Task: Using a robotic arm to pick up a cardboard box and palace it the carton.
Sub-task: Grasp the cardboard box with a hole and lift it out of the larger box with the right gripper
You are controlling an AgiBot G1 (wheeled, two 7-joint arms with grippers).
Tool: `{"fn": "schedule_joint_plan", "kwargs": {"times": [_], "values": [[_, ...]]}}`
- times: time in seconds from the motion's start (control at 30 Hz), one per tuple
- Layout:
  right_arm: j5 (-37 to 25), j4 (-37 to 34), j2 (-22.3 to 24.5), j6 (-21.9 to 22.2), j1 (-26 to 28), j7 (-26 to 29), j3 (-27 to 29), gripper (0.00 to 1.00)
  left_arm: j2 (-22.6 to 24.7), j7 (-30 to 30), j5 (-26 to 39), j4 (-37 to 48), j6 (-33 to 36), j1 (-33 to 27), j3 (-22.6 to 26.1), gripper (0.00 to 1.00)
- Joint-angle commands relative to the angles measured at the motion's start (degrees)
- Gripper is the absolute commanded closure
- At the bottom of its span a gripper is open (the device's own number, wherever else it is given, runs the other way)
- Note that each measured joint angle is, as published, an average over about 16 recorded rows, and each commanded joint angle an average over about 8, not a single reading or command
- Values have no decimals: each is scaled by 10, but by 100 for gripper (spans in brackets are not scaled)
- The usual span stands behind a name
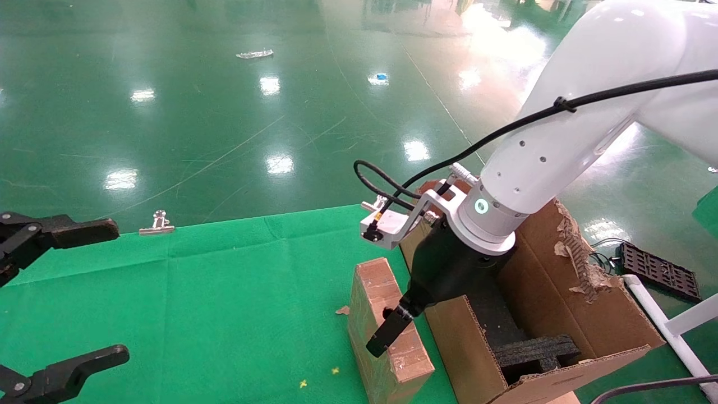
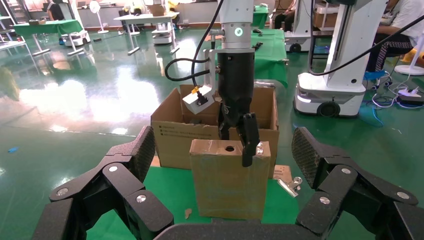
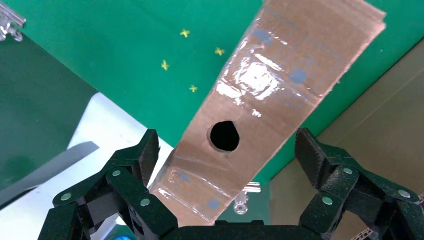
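- Two black multi-link fingers (image 2: 115,185) of the left gripper (image 2: 220,192) frame the near edge, spread wide apart.
- Between them, farther off, a small narrow brown cardboard box (image 2: 227,180) stands upright on a green cloth (image 2: 172,192), a round hole in its top face.
- A white robotic arm (image 2: 236,25) with a black wrist comes down from above; its black gripper (image 2: 240,135) straddles the box's top, one finger against the near face.
- Behind stands a large brown corrugated carton (image 2: 172,137), flaps open.
- A silver binder clip (image 2: 288,186) lies beside the box.

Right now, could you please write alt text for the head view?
The right gripper, open, straddles the top of a small taped brown cardboard box standing on green cloth, beside a large torn corrugated carton. The left gripper hovers open at the far left.
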Motion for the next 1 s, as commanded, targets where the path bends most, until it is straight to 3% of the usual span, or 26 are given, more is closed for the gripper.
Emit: {"fn": "schedule_joint_plan", "kwargs": {"times": [0.03,0.13,0.2,1.0], "values": [[-7,7,-2,4,0,3,-2,95,0,0,0,0,0,0,0,53],[-15,18,-3,7,1,10,-5,100,0,0,0,0,0,0,0,89],[-19,24,-3,8,1,14,-7,100,0,0,0,0,0,0,0,99],[-42,39,6,12,-4,19,-18,100,0,1,-1,0,-1,0,1,100]]}}
